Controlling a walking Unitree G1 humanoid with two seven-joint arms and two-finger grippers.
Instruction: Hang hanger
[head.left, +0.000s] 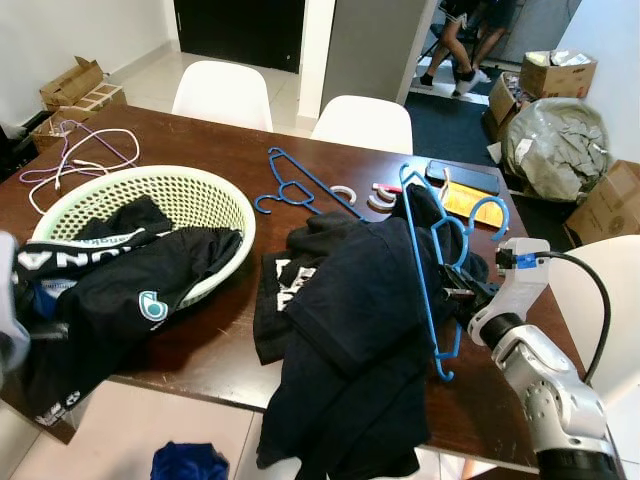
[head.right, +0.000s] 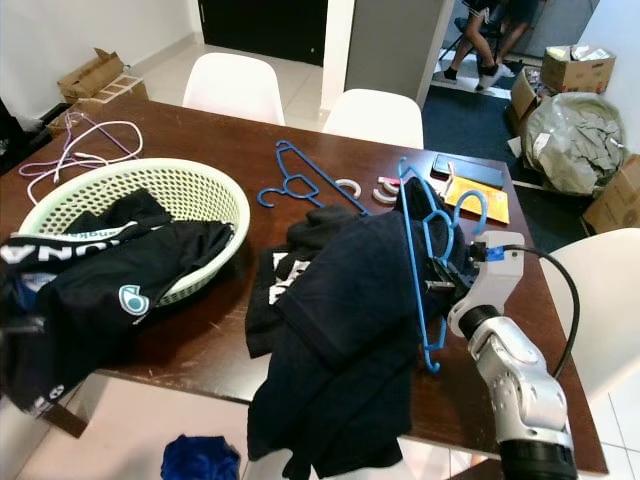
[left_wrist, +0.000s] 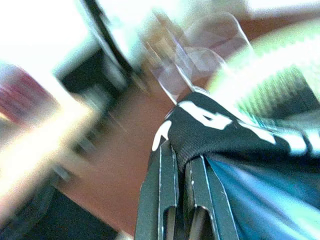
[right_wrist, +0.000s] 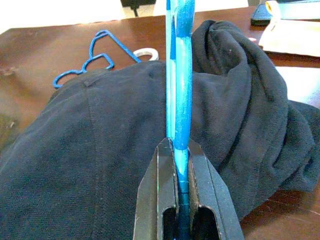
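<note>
A blue plastic hanger (head.left: 420, 260) stands tilted above the right side of the brown table (head.left: 210, 340), with my right gripper (right_wrist: 182, 150) shut on its shoulder arm. A dark navy garment (head.left: 350, 320) lies bunched under and against this hanger and spills over the table's front edge. A second blue hanger (head.left: 300, 185) lies flat at the table's middle back. On the left, a pale green basket (head.left: 200, 180) holds black clothes with white lettering (head.left: 110, 290). My left gripper (left_wrist: 182, 160) is shut on that black cloth's banded edge at the basket's near left.
Two white chairs (head.left: 365, 122) stand behind the table, a third (head.left: 610, 300) at its right. A phone and yellow pad (head.left: 465, 190), tape rolls (head.left: 380, 195) and thin wire hangers (head.left: 80, 150) lie on the table. A blue cloth (head.left: 190, 462) is on the floor. A person's legs (head.left: 465, 40) show in the far doorway.
</note>
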